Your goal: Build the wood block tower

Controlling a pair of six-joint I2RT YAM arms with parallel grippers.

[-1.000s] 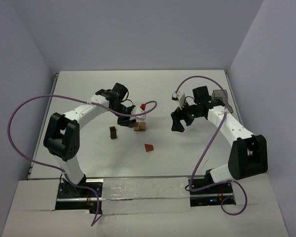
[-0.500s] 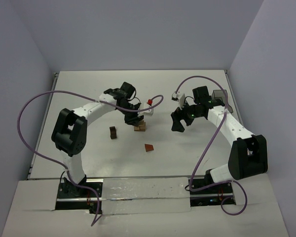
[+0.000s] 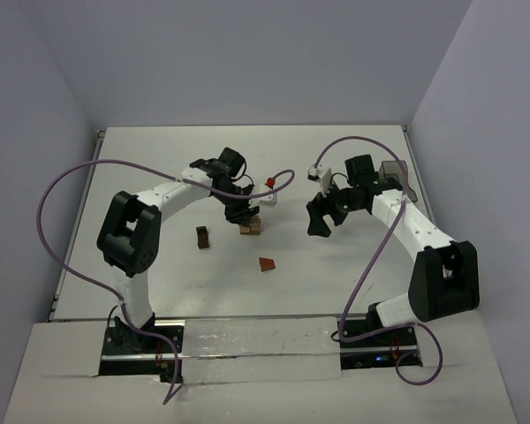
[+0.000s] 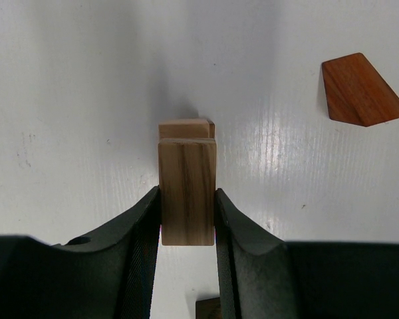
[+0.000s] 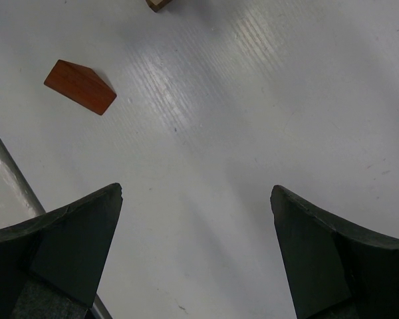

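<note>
The left hand is pinching a tan block by its two long sides, holding it flat directly over two other tan blocks that are standing side by side on the desk. Whether it is touching them, I cannot tell. To do this well, I judge, the hand should be lowering straight down, squaring the edges with the blocks beneath, and spreading only once the weight is resting; any sideways drag risks toppling both. The wedge is lying flat, well apart from this hand. The right hand is hovering spread wide, gripping nothing.
</note>
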